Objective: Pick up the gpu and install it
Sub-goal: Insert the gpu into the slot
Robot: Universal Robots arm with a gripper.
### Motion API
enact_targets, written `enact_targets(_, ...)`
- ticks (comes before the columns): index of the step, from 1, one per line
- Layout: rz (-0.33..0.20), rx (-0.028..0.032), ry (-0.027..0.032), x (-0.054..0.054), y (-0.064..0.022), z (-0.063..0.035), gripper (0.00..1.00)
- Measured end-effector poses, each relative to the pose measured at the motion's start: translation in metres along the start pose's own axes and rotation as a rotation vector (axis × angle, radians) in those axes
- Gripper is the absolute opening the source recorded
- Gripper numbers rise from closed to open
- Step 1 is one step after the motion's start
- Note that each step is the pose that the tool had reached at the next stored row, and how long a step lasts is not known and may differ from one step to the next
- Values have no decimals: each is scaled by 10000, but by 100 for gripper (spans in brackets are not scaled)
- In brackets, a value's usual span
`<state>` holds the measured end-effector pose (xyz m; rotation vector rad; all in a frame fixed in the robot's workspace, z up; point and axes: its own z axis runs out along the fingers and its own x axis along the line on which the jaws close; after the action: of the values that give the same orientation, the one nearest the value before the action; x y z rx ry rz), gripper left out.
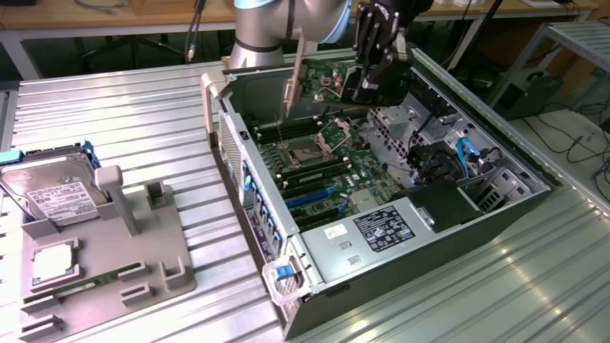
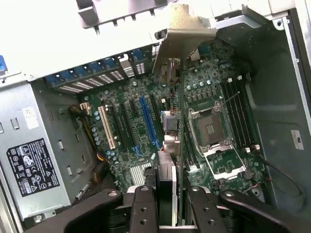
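This was a robotics lab — a silver-and-blue robot arm (image 1: 262, 32) held the gpu (image 1: 324, 75), a thin green card, in its black gripper (image 1: 364, 91) above an open grey metal computer tower case (image 1: 329, 282). The case sat on a ribbed silver metal tabletop (image 1: 124, 107) beside a grey plastic parts fixture (image 1: 153, 243), with wooden workbenches (image 1: 533, 11) and loose cables (image 1: 583, 146) behind.

Green gpu (image 1: 322, 71) with silver bracket; upright, aloft over open computer case (image 1: 410, 293)
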<state>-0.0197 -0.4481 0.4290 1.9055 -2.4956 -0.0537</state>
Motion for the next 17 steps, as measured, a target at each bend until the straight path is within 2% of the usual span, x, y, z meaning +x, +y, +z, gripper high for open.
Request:
enact_targets(2,-534,-11,15,1,0,-1,28)
enact_targets(17,-2695,-54,75,2,-1,2,28)
